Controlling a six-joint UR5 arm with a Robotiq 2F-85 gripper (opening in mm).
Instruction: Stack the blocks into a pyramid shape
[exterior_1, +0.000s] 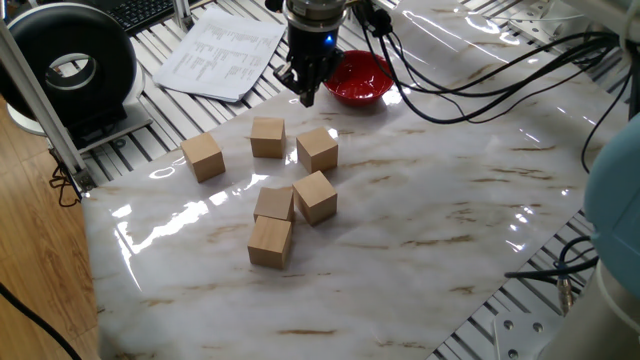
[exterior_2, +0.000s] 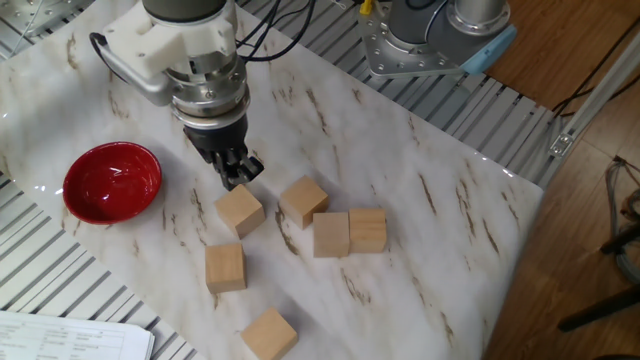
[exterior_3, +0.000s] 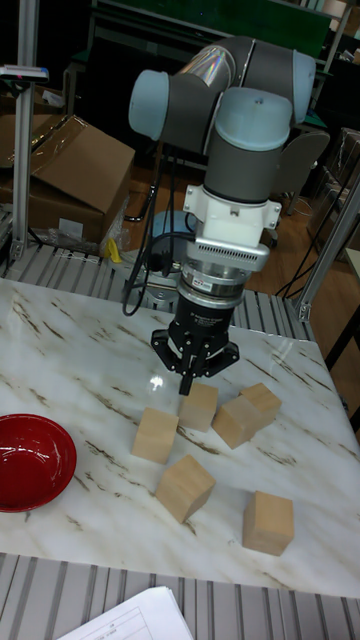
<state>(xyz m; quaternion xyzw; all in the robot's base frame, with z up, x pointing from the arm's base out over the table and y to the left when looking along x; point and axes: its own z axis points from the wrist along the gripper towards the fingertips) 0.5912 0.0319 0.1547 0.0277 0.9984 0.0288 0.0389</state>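
Note:
Several light-tan wooden blocks lie flat on the marble table (exterior_1: 450, 210), none stacked. Two touching ones (exterior_1: 274, 204) (exterior_1: 315, 196) sit mid-table, one (exterior_1: 270, 242) is in front of them, and three (exterior_1: 203, 156) (exterior_1: 267, 137) (exterior_1: 317, 149) lie farther back. The other fixed view shows the cluster (exterior_2: 331, 234), and so does the tall view (exterior_3: 198, 406). My gripper (exterior_1: 306, 98) (exterior_2: 240, 175) (exterior_3: 186, 385) hangs well above the table behind the blocks. It is closest to the block (exterior_2: 240, 210), its fingers are shut, and it holds nothing.
A red bowl (exterior_1: 358, 78) (exterior_2: 112, 181) (exterior_3: 30, 461) stands beside the gripper. Papers (exterior_1: 222, 52) and a black round device (exterior_1: 70, 65) lie off the table's far-left corner. Black cables (exterior_1: 480, 80) trail across the back. The arm's base (exterior_2: 430, 35) is at one edge.

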